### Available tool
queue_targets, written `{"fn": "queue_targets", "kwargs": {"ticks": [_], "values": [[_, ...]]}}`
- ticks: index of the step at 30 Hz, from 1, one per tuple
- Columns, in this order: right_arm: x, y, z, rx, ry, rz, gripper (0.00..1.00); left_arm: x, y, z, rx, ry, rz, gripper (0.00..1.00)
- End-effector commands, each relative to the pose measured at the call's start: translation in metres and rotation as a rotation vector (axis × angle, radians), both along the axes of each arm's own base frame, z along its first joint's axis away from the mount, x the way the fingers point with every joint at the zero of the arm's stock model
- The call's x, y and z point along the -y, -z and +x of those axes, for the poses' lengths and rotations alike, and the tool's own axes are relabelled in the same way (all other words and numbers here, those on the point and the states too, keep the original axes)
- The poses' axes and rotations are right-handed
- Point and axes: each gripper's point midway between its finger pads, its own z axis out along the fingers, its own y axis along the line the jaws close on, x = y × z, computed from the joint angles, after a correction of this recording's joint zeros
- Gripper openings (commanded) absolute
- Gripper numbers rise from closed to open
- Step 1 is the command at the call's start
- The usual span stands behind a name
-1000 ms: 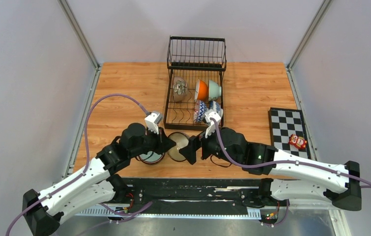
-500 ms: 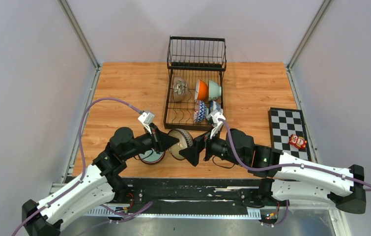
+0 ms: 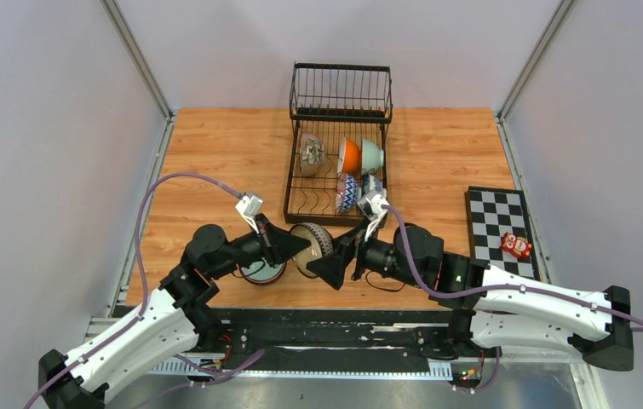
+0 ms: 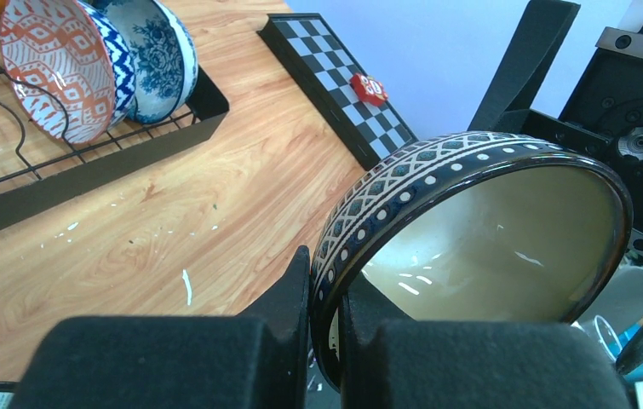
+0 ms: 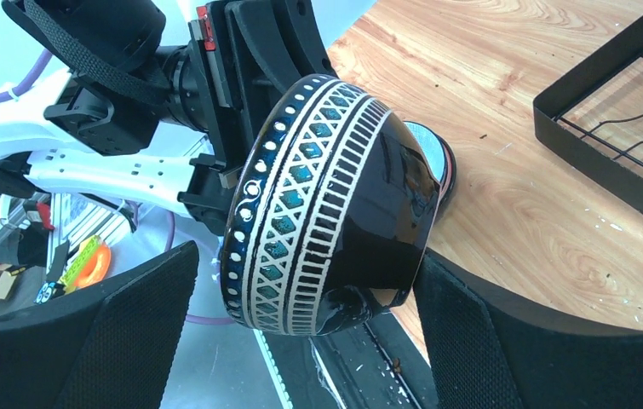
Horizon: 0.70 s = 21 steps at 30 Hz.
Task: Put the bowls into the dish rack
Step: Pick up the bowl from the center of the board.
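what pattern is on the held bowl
Glossy black bowl with white lattice, teal diamonds and a dotted rim; clearest in the right wrist view.

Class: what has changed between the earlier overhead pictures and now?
The left gripper, jaws shut on the rim of the dark patterned bowl, tipped it from mouth-up onto its side. The right gripper, jaws open, moved in around it. The racked bowls, dish rack and loose bowl stayed put.

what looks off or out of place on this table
White flecks dot the wooden table beside the dish rack. A small red object sits on the checkered board, unrelated to dishes. The dark patterned bowl hangs sideways off the table, its rim pinched by the left gripper.
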Motion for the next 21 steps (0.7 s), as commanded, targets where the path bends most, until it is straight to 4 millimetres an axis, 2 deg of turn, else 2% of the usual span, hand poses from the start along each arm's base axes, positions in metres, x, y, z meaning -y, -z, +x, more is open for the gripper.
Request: {"fn": "queue_targets", "kwargs": {"ticks": [1, 11, 21], "values": [[-0.002, -0.012, -0.003, -0.008, -0.025, 0.065, 0.94, -0.004, -0.030, 0.003, 0.077, -0.027, -0.096, 0.00], [-0.007, -0.015, -0.014, -0.021, -0.084, 0.097, 0.93, -0.006, -0.030, 0.005, 0.080, -0.035, -0.104, 0.00], [-0.010, -0.024, -0.021, -0.010, -0.131, 0.129, 0.85, -0.005, -0.032, 0.005, 0.084, -0.029, -0.114, 0.00]]}}
